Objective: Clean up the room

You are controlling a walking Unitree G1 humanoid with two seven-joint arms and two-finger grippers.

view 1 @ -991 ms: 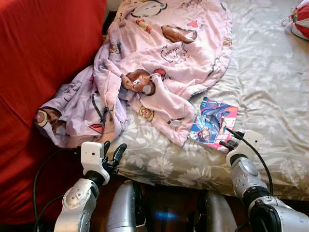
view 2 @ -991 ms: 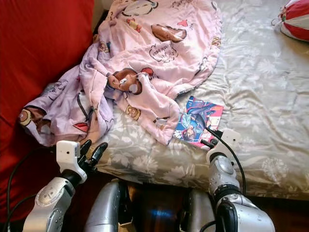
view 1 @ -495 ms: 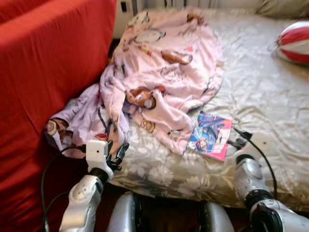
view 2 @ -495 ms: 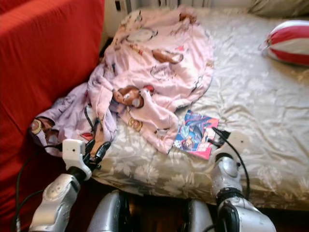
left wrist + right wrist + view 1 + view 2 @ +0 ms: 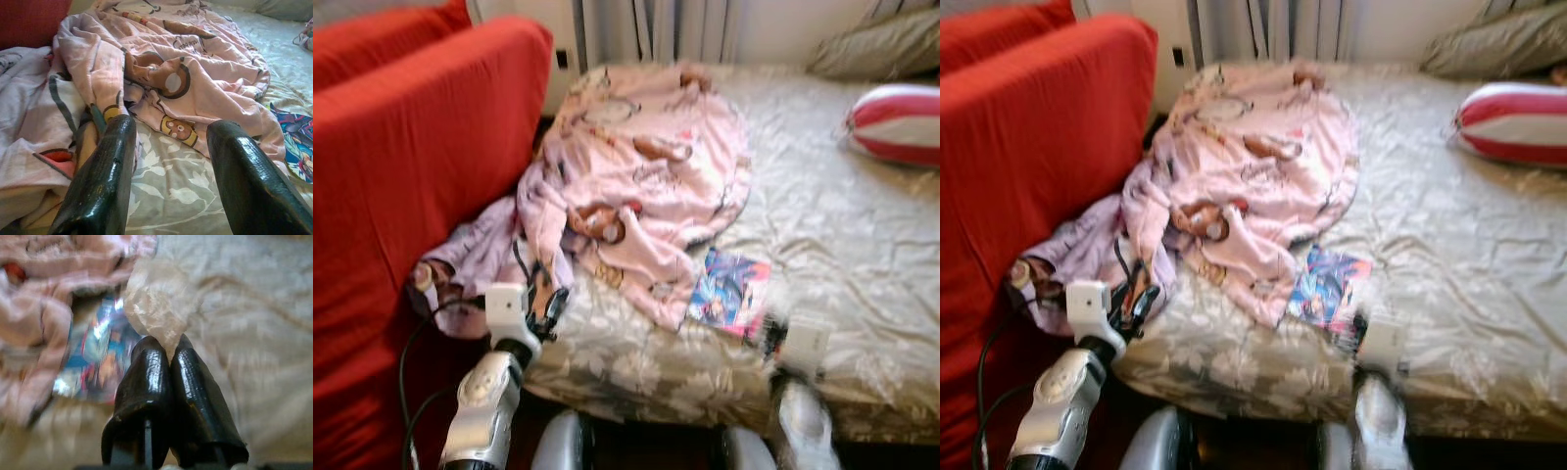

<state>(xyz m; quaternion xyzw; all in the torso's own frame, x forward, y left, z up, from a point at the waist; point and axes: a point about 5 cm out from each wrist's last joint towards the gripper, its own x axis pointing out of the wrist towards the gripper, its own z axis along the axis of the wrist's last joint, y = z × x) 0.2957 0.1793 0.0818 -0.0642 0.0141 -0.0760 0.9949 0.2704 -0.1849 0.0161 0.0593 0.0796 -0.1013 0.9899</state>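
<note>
1. Change first: my head has lifted. The whole picture has slid, and it now takes in the curtain [image 5: 656, 29] and the far end of the bed [image 5: 842, 245]. That is my camera moving; the things themselves lie as they did.
2. Far left is one red sofa [image 5: 401, 166], hard against the bed's side.
3. My left gripper [image 5: 546, 302] hovers at the bed's near corner with its fingers spread and nothing between them. It is just short of the blanket's hanging fold, the same place as a second ago.
4. There is one pink cartoon blanket [image 5: 636, 166], heaped on the left half of the bed and spilling into the gap by the sofa. I judge it the biggest piece of tidying left.
5. One bright comic [image 5: 732, 292] lies flat near the bed's front edge, its corner tucked just beside the blanket's tip.
6. My right gripper [image 5: 168, 345] is blurred from moving, near the comic's corner. Its fingers are clamped on one pale crumpled scrap [image 5: 156, 308], plastic wrapping by the look, though the blur leaves me unsure.
7. I count two pillows at the far right: one red-and-white striped pillow [image 5: 899, 122], and one grey pillow [image 5: 881, 44] behind it.
</note>
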